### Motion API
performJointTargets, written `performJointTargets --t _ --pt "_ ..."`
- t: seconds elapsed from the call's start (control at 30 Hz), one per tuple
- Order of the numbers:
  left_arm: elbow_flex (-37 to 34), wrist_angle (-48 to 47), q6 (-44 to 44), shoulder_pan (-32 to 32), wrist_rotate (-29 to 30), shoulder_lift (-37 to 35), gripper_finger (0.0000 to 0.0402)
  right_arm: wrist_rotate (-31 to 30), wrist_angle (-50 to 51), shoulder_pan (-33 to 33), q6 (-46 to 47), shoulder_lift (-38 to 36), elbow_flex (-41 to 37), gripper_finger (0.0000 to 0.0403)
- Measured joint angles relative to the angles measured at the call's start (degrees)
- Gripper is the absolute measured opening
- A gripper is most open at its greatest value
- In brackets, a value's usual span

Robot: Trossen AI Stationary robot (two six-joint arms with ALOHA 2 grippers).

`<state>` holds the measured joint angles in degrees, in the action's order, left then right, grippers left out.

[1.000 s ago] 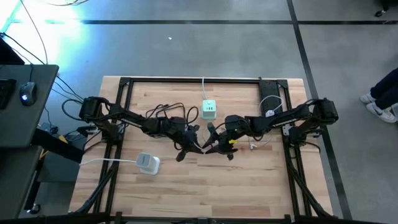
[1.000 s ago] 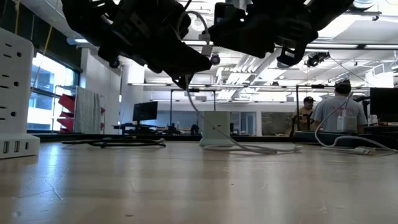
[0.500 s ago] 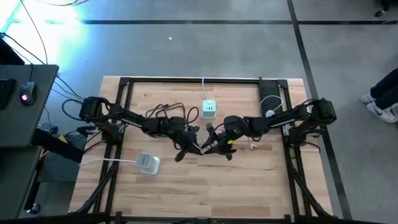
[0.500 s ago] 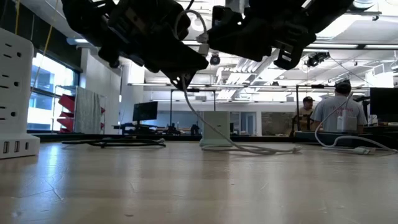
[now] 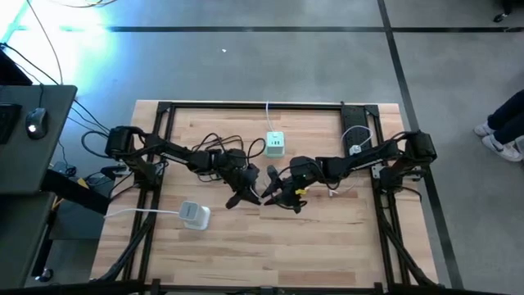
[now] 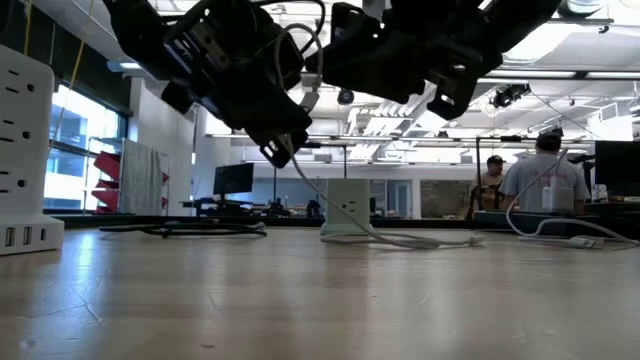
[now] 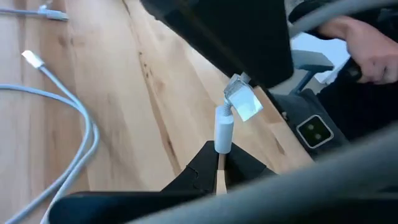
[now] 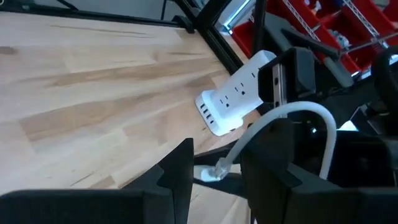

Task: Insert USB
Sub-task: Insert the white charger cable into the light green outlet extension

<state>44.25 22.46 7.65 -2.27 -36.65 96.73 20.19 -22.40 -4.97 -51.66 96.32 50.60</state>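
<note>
Both arms meet mid-frame over the light wooden table [image 5: 246, 246], well clear of its surface in the low view. Left gripper [image 7: 219, 163] is clamped tight on the white USB cable [image 7: 222, 132] just behind its metal plug [image 7: 242, 102], plug pointing away from the fingers toward the right arm. Right gripper [image 8: 214, 168] sits roughly a quarter open with the same cable's loop running between its fingers; can't tell if it's actually gripping. Candidate sockets: white power strip with USB ports [image 5: 194, 214] lower left of the high view, small white-green charger cube [image 5: 275, 144] top centre. Plug is near neither. My read: cable picked up, being regrasped or aligned; transport and insertion not yet done.
</note>
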Motion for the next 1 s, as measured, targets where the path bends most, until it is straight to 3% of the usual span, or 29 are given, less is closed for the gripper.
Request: performJointTargets --t 0.17,0.47,1.0 --pt "0.0 -0.14 1.9 0.05 -1.49 0.02 0.0 -0.1 -1.33 -0.33 -1.11 2.42 0.03 0.012" --pt "0.0 -1.25 3.31 0.03 -1.63 0.02 0.0 -2.4 -3.64 -1.53 -5.37 4.26 0.01 0.0187" --pt "-0.15 -1.83 5.18 0.07 -1.11 0.09 0.0 -2.81 3.94 -1.42 -2.64 7.74 6.14 0.0146"
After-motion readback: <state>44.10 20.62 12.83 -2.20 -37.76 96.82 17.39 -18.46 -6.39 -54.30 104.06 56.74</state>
